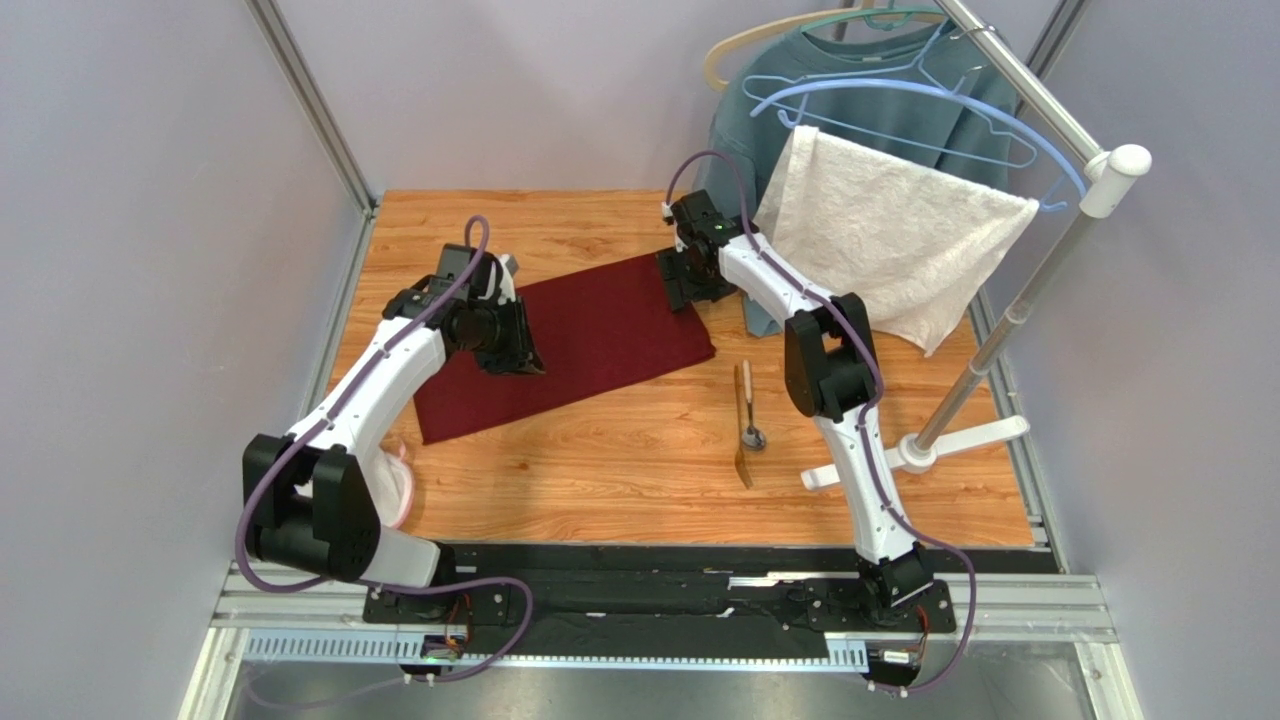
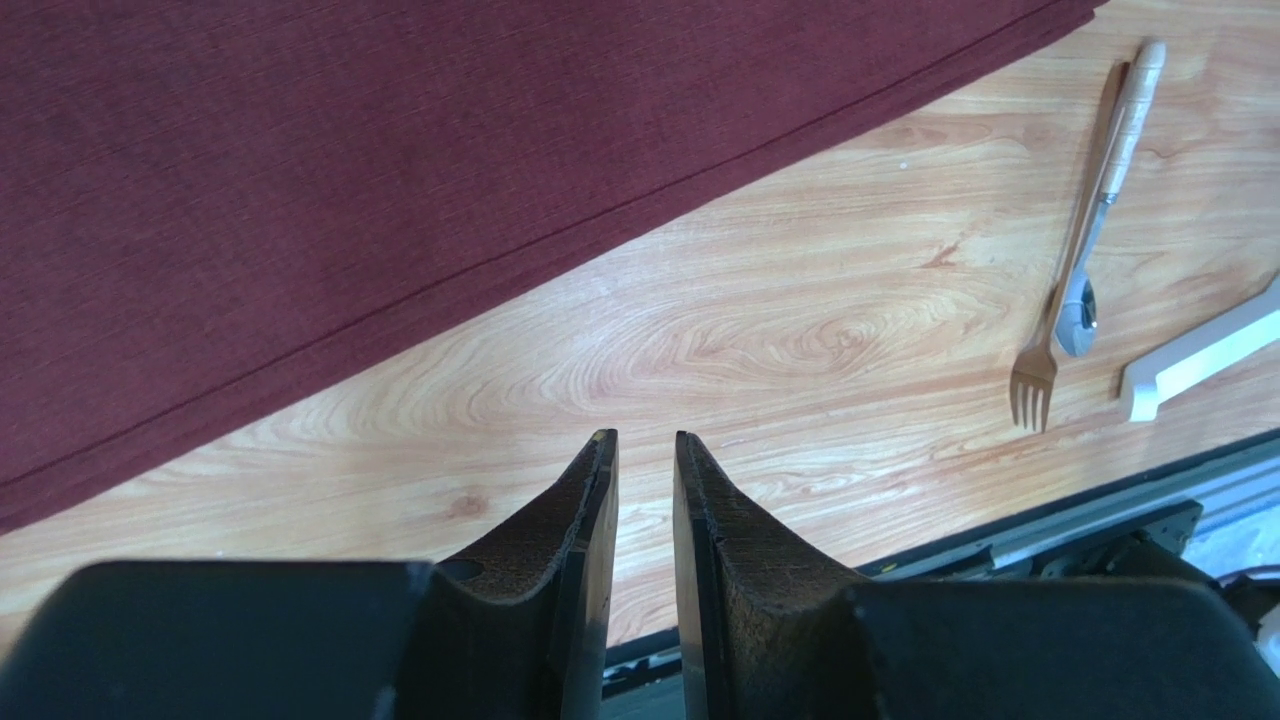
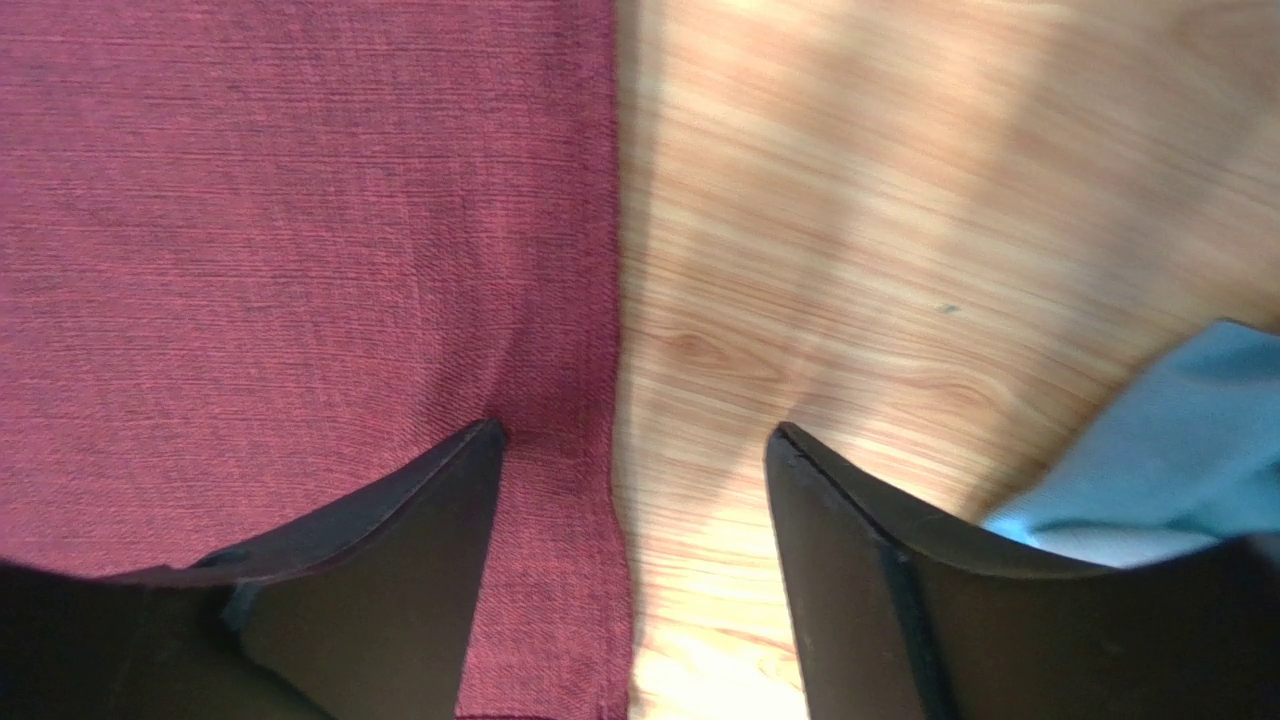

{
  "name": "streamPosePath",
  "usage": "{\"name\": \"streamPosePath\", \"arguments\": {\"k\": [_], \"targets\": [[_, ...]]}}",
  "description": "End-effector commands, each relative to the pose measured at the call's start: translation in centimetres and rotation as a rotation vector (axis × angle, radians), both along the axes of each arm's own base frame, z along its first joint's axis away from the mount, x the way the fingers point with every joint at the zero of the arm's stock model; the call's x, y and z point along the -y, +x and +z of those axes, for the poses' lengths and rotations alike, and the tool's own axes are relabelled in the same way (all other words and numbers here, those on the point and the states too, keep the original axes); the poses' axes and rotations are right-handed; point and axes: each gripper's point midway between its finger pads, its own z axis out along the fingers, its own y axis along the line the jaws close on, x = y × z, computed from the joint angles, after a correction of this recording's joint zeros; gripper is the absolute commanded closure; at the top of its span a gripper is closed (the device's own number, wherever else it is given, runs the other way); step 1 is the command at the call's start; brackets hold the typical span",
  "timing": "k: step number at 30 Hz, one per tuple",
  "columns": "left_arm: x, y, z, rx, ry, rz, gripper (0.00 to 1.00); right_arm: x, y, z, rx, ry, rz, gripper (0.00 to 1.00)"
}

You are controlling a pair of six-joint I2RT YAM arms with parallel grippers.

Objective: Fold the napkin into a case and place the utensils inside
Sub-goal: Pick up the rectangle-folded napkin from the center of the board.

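Note:
The maroon napkin (image 1: 579,342) lies flat on the wooden table as an oblong; it also shows in the left wrist view (image 2: 376,180) and the right wrist view (image 3: 271,225). The silver spoon (image 1: 751,435) and golden-brown fork (image 1: 744,468) lie side by side to the right of the napkin, seen too in the left wrist view as spoon (image 2: 1085,285) and fork (image 2: 1034,375). My left gripper (image 1: 522,353) (image 2: 646,438) hovers over the napkin's left part, jaws a narrow gap apart and empty. My right gripper (image 1: 684,281) (image 3: 631,428) is open, straddling the napkin's far right edge.
A white towel (image 1: 887,233) and a grey-blue sweatshirt (image 1: 842,75) hang on a rack at the back right, just behind the right gripper. The rack's pole (image 1: 1037,285) and white foot (image 1: 917,450) (image 2: 1202,353) stand right of the utensils. Blue cloth (image 3: 1157,450) lies close to the right finger.

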Motion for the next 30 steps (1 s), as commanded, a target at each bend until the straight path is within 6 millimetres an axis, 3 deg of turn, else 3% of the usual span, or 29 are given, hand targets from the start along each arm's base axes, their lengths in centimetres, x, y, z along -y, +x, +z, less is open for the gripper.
{"name": "streamPosePath", "arguments": {"k": [1,5,10,16,20,22,23,26,27,30], "targets": [[1.6,2.0,1.7,0.062,-0.077,-0.032,0.72,-1.8,-1.0,-1.7,-0.03,0.039,0.045,0.33],[2.4,3.0,1.3,0.031,-0.103,-0.038,0.72,-2.3,-2.0,-3.3,-0.064,0.031,0.04,0.39],[3.3,4.4,2.0,0.033,-0.138,-0.043,0.73,-3.0,-3.9,-5.4,-0.136,0.091,0.045,0.59],[3.8,5.1,1.6,0.013,-0.158,-0.043,0.73,-3.6,-3.5,-4.9,-0.137,0.195,0.046,0.86],[5.1,6.1,-0.6,-0.058,-0.217,-0.021,0.74,-3.0,-2.1,-2.6,-0.086,0.204,0.027,1.0],[6.3,7.5,-0.9,-0.072,-0.276,0.003,0.76,-2.7,-1.8,-1.4,-0.06,0.199,0.035,1.0],[6.7,8.0,-2.2,-0.105,-0.279,0.021,0.77,-2.4,-1.3,0.4,-0.018,0.196,0.029,1.0],[6.9,10.3,-3.5,-0.115,-0.281,0.12,0.8,-1.4,-0.9,2.9,0.043,0.171,0.023,1.0],[7.2,11.2,-3.3,-0.101,-0.292,0.152,0.8,-1.1,-0.9,4.7,0.076,0.174,0.02,1.0],[7.3,13.1,-3.6,-0.089,-0.293,0.21,0.81,-0.2,-0.5,7.4,0.139,0.182,0.005,1.0]]}}
